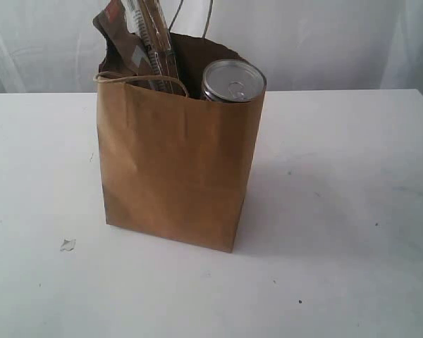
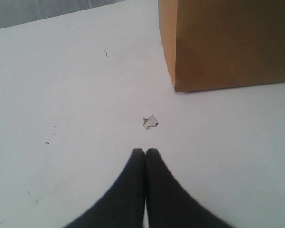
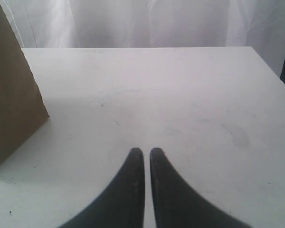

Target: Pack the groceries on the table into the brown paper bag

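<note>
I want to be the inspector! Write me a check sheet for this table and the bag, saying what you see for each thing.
Surface: white table, with a few tiny dark specks.
Job's things: the brown paper bag stands upright. A spaghetti packet, a brown pouch and a can with a shiny top poke out of it. No groceries seen lying on the table.
Clutter: one small scrap on the table near the bag.
Grippers: left gripper shut and empty. Right gripper shut but for a thin gap, and empty.
Cables: nothing seen.
Surroundings: white curtain behind the table.
</note>
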